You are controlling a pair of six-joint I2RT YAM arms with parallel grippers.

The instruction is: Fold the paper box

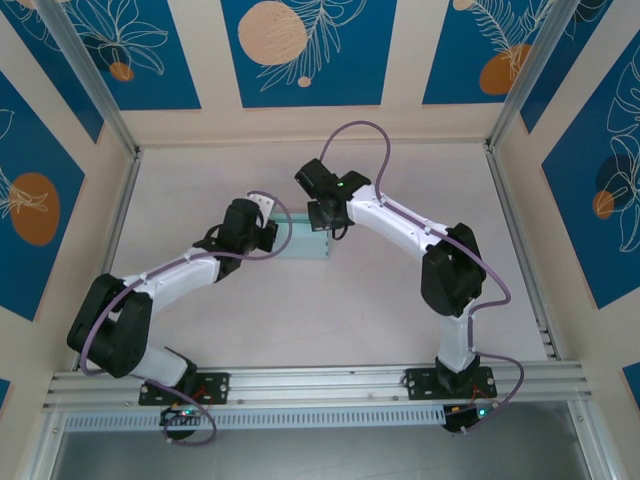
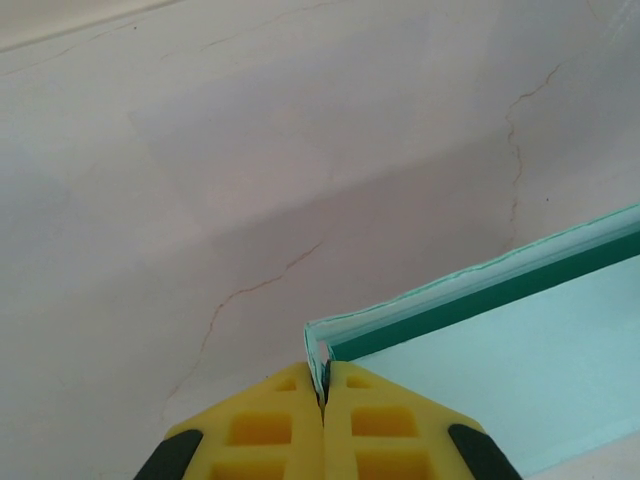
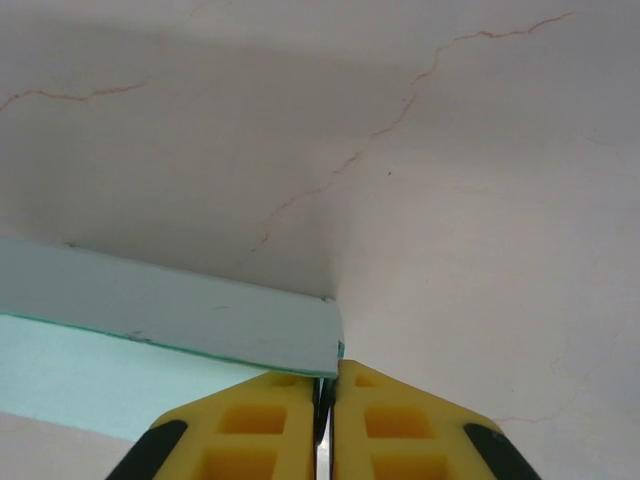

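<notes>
The paper box (image 1: 306, 246) is a pale light-blue card box, held up above mid-table between my two arms. My left gripper (image 1: 273, 236) meets it from the left. In the left wrist view its yellow jaws (image 2: 324, 388) are shut on the box's near corner wall (image 2: 318, 350), and the box's pale floor (image 2: 500, 360) and darker green inner edge run off to the right. My right gripper (image 1: 326, 218) comes in from the upper right. Its jaws (image 3: 328, 385) pinch the box's corner edge (image 3: 180, 310) with only a thin slit between the pads.
The pale, cracked tabletop (image 1: 330, 310) spreads around the box. Metal frame posts (image 1: 515, 100) and patterned blue panels wall it in on three sides. Purple cables (image 1: 365, 130) loop above both arms.
</notes>
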